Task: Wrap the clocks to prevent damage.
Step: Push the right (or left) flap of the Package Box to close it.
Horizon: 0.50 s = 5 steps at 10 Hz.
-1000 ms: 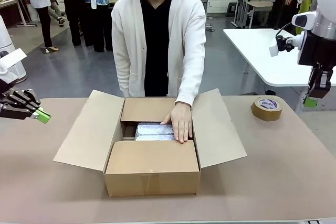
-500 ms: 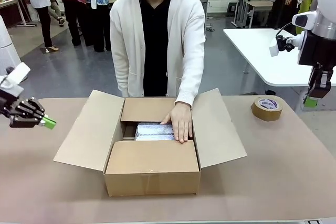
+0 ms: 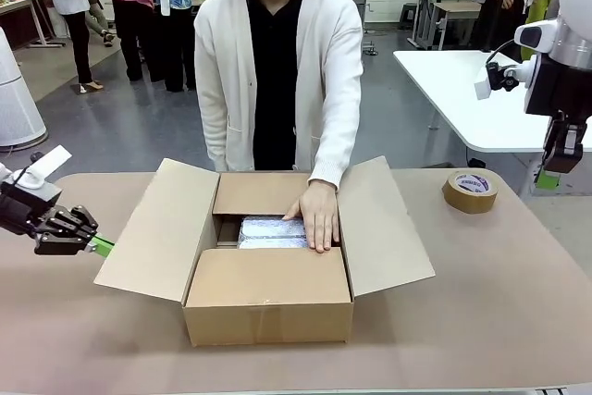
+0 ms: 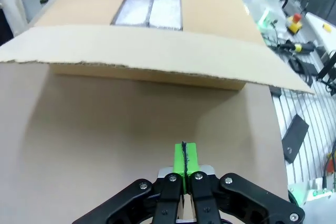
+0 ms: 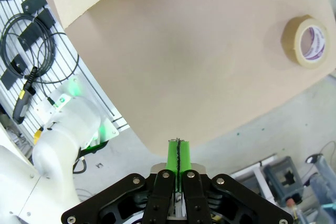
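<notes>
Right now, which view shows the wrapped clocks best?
Left wrist view: the clocks show broad inside the box. Front view gives a narrow strip beside the person's hand. Right wrist view faces the tape roll.

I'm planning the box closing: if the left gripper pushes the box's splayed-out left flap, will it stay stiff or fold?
The left flap looks like flat, unbent cardboard, so it would probably stay stiff and hinge at its fold. The box might slide little, since the person's hand rests on the clocks inside it.

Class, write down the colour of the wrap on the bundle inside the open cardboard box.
The bundle is silvery-white and crinkly, clearest in the left wrist view.
</notes>
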Each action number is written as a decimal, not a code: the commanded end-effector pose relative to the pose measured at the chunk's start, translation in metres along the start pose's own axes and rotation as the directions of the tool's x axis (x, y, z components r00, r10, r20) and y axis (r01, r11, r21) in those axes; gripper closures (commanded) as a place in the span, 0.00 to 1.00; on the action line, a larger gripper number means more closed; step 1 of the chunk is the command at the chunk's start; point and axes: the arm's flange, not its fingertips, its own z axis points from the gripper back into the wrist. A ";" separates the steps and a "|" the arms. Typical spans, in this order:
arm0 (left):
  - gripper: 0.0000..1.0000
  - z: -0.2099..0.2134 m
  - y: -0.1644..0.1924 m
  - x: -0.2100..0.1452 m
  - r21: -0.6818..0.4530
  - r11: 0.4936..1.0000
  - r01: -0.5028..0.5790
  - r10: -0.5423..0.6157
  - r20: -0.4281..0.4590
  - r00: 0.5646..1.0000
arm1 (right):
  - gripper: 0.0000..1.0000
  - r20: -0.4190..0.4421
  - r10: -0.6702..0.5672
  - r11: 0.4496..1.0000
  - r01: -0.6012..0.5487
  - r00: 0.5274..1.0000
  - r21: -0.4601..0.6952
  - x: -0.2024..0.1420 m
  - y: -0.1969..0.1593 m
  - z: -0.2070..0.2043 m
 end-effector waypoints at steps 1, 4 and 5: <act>1.00 -0.011 0.013 0.002 -0.025 0.999 0.031 -0.028 0.094 0.995 | 0.99 -0.005 -0.011 1.000 0.011 1.000 0.000 0.000 0.000 -0.001; 1.00 -0.026 0.016 0.007 -0.065 0.998 0.026 -0.015 0.160 0.987 | 0.99 -0.005 -0.011 1.000 0.011 1.000 0.000 0.000 0.000 -0.001; 1.00 -0.029 0.018 0.011 -0.070 0.997 0.033 -0.019 0.191 0.981 | 0.99 -0.005 -0.011 1.000 0.011 1.000 0.000 0.000 0.000 -0.001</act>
